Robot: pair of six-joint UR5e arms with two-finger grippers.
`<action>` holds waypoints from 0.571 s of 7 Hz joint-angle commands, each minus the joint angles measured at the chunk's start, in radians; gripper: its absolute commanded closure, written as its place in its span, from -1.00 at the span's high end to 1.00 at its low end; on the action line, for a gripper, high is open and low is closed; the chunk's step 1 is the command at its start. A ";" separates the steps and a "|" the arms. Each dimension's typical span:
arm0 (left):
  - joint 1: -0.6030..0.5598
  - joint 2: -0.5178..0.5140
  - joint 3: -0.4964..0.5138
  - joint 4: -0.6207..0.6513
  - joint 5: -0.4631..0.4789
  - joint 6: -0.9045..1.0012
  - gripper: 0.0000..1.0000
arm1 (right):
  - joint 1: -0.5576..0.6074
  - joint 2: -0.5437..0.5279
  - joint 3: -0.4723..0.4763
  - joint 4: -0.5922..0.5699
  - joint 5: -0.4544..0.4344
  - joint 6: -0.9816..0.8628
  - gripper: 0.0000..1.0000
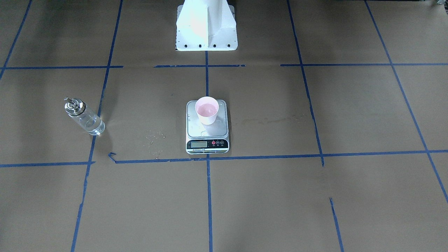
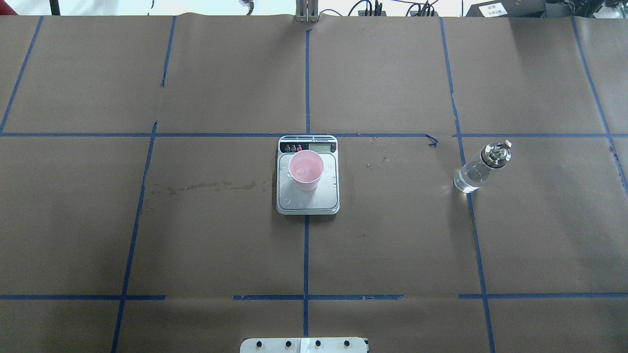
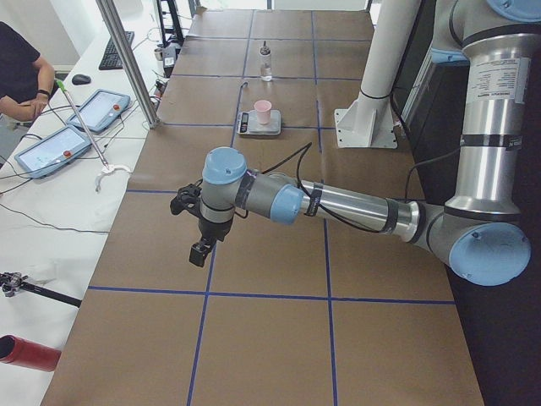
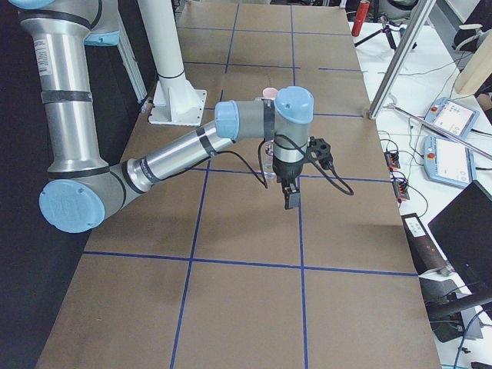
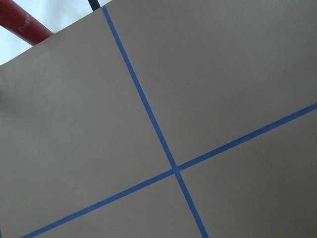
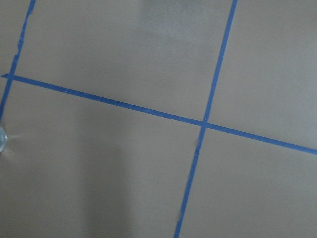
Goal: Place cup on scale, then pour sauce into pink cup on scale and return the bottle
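The cup [image 2: 305, 170] is sitting upright on the scale [image 2: 308, 205], near the middle of the platform. The bottle [image 2: 480, 169] is standing on the table [image 2: 392, 245], well apart from the scale on the robot's right, long axis vertical.

The right gripper [image 4: 290, 201] is hanging fingers-down over bare table on that same side, so you are looking at the right arm as the nearer one. The left gripper [image 3: 200, 252] is hovering out at the opposite end. Fingers spread or pressed together: you cannot tell from the side views.

The overhead view is showing droplets [image 2: 289, 201] on the platform, which the side views are missing. The right wrist view is catching a glint of glass [image 6: 2, 140] at its left edge, possibly the bottle.
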 commanded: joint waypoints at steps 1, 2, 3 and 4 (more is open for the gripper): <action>-0.001 0.015 0.012 0.009 -0.007 0.000 1.00 | 0.038 -0.050 -0.193 0.233 0.033 -0.010 1.00; -0.001 0.015 0.021 0.046 -0.007 0.000 1.00 | 0.037 -0.099 -0.214 0.254 0.039 -0.002 1.00; -0.001 0.017 0.026 0.069 -0.007 0.000 1.00 | 0.034 -0.103 -0.229 0.253 0.039 0.005 1.00; -0.001 0.015 0.035 0.097 -0.005 0.000 1.00 | 0.034 -0.113 -0.242 0.253 0.037 0.004 1.00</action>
